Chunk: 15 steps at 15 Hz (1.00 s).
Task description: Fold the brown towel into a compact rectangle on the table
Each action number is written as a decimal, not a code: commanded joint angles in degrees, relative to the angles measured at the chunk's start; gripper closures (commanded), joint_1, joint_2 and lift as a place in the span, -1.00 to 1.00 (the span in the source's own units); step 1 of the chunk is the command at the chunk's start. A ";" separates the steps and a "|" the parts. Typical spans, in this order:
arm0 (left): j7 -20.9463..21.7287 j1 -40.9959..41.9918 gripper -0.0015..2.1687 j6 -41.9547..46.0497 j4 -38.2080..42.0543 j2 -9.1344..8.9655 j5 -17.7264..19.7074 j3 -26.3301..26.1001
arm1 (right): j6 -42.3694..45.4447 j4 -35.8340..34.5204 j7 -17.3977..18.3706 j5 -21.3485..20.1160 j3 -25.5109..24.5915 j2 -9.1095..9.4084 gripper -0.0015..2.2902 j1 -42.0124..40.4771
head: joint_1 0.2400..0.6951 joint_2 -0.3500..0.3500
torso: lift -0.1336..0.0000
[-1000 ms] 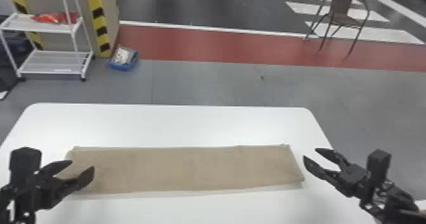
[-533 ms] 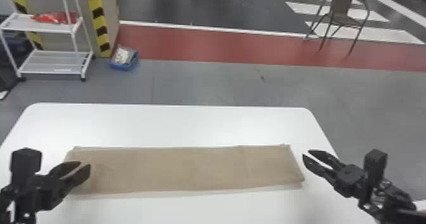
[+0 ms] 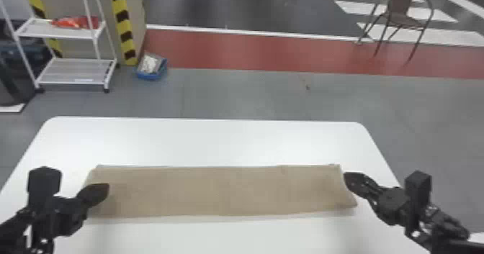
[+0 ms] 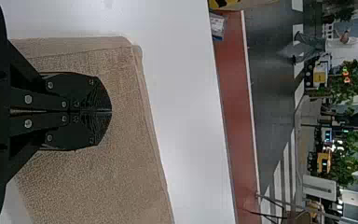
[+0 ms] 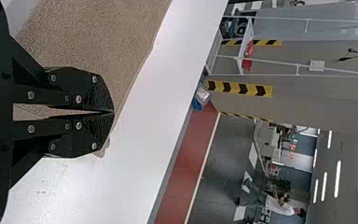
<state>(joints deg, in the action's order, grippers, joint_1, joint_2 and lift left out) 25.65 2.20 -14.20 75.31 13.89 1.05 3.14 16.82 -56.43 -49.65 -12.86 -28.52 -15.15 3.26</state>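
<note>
The brown towel [image 3: 219, 192] lies flat as a long strip running left to right across the white table [image 3: 216, 138]. My left gripper [image 3: 107, 189] is over its left end, fingertips together; in the left wrist view the gripper [image 4: 111, 112] has the towel [image 4: 102, 186] behind it, near a corner. At the strip's right end is my right gripper [image 3: 345, 177]. Its tips meet in the right wrist view, where the gripper [image 5: 113, 112] overlaps the edge of the towel [image 5: 98, 37]. No cloth can be made out between either pair of tips.
Bare table surface stretches beyond the towel's far side and in front of it. Past the table, on the floor, stand a white shelf rack [image 3: 61, 32], a blue bin [image 3: 151, 73] and a brown chair [image 3: 401, 17].
Both grippers, open in the earlier frames, have shut. The left one has shifted slightly right, its tips still over the towel's end. The towel looks the same.
</note>
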 commanded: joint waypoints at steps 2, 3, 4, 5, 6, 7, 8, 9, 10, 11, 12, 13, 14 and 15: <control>-0.25 0.00 0.25 0.00 -0.43 0.09 -0.35 -0.06 | -0.09 -0.34 2.37 -5.07 2.06 0.38 -0.08 -0.18 | 1.00 -0.41 | 1.00; -0.69 0.00 0.25 0.00 -0.69 0.00 -1.23 -0.24 | -0.26 -0.61 3.51 -6.83 3.20 0.38 -0.08 -0.53 | 1.00 -0.41 | 1.00; -1.13 0.00 0.25 0.00 -0.96 0.00 -1.58 -0.33 | -0.44 -0.61 4.13 -7.79 3.56 0.38 -0.08 -0.62 | 1.00 -0.38 | 1.00; -1.13 0.00 0.25 0.00 -1.04 0.00 -1.58 -0.42 | -0.62 -0.61 4.13 -8.23 3.64 0.38 -0.08 -0.71 | 1.00 -0.37 | 1.00; -1.21 0.00 0.25 0.00 -1.04 0.09 -1.67 -0.42 | -1.49 -0.78 4.21 -8.85 3.91 0.29 -0.08 -0.71 | 1.00 -0.36 | 1.00; -1.39 -0.09 0.25 0.18 -1.31 0.17 -1.85 -0.42 | -1.85 -0.78 4.65 -9.73 4.52 0.29 -0.08 -0.71 | 1.00 -0.35 | 1.00; -1.83 -0.27 0.25 0.18 -1.66 0.17 -2.55 -0.42 | -2.72 -0.87 4.74 -10.34 4.96 0.20 -0.08 -0.71 | 1.00 -0.35 | 1.00; -2.27 -0.27 0.25 0.18 -1.66 0.35 -2.72 -0.42 | -3.96 -1.05 4.74 -11.22 5.75 0.12 -0.08 -0.71 | 1.00 -0.34 | 1.00; -2.18 -0.27 0.25 0.18 -1.75 0.44 -2.72 -0.42 | -5.01 -1.22 4.74 -11.75 6.28 0.12 -0.08 -0.71 | 1.00 -0.32 | 1.00; -2.27 -0.18 0.25 0.00 -1.75 0.53 -3.08 -0.42 | -5.54 -1.22 4.83 -11.84 6.37 0.03 -0.08 -0.71 | 1.00 -0.31 | 1.00; -2.44 -0.09 0.25 0.00 -1.92 0.53 -3.78 -0.42 | -6.59 -1.22 4.74 -11.92 6.81 -0.15 -0.08 -0.71 | 1.00 -0.30 | 1.00; -2.88 -0.09 0.25 0.18 -2.45 0.53 -4.39 -0.50 | -7.29 -1.31 4.65 -11.92 6.90 -0.23 -0.08 -0.71 | 1.00 -0.29 | 1.00; -2.88 -0.09 0.25 0.18 -2.63 0.53 -4.39 -0.42 | -7.65 -1.40 4.21 -11.92 6.81 -0.32 -0.08 -0.71 | 1.00 -0.29 | 1.00; -2.88 0.09 0.25 0.00 -2.54 0.70 -4.39 -0.42 | -8.17 -1.40 3.86 -11.92 6.63 -0.50 -0.08 -0.71 | 1.00 -0.28 | 1.00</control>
<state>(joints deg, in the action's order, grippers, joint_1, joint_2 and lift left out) 22.74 2.13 -14.09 72.85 14.44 -3.20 2.66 9.35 -57.78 -45.56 -24.77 -21.72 -15.42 2.55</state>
